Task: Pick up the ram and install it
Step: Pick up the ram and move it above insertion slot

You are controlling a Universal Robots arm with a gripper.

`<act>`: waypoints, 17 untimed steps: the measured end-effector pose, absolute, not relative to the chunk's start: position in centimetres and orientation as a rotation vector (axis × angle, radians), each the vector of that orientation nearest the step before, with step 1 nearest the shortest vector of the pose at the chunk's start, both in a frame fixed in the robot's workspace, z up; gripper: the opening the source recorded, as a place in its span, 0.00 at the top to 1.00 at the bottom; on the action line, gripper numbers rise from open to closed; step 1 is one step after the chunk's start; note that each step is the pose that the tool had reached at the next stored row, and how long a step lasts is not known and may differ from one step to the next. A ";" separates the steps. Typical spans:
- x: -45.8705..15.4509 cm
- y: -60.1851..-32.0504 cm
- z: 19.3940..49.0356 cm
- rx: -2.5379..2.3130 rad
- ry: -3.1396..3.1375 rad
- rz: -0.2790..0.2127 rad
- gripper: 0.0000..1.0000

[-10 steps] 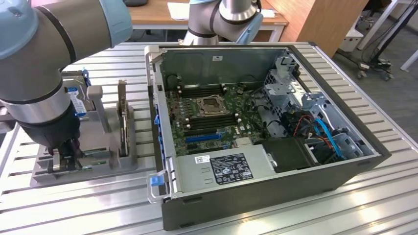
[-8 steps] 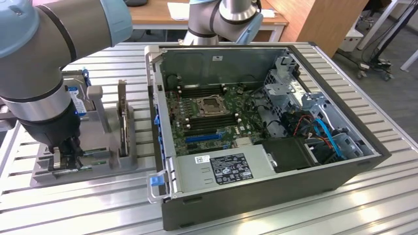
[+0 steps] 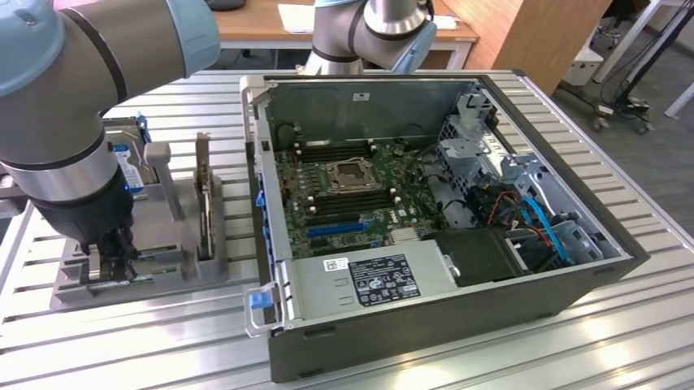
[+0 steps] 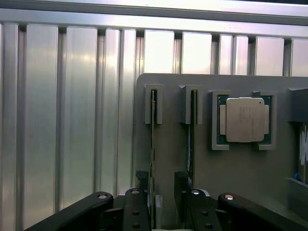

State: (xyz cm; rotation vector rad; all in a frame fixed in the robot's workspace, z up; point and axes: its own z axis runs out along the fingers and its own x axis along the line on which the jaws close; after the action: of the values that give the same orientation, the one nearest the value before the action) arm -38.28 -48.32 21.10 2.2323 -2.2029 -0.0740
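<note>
— Where's the ram [image 4: 153,130]?
— On edge in the grey holder [image 4: 171,144], between the part-open jaws of my tool [image 4: 161,190]; nothing gripped.
— Advice?
— I'd centre on it, clear of the holder's next stick [image 4: 193,120], and close squarely.

The ram [image 4: 153,130] is green, its holder [image 4: 168,144] plain grey, the ribbed table [image 4: 62,120] silver, the processor [image 4: 242,119] silver on green.

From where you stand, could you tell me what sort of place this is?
Likely a robotics lab for computer assembly: an open PC case on a slatted aluminium table, a grey parts fixture beside it, wooden desks behind.
</note>
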 end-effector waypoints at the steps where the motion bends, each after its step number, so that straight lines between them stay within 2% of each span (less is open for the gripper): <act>1: -38.3 -48.4 21.1 2.232 -2.203 -0.074 0.64; 17: -38.3 -48.6 21.1 2.232 -2.203 -0.074 0.64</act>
State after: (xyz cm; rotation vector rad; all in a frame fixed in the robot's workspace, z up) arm -38.28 -48.63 21.10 2.2322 -2.2029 -0.0741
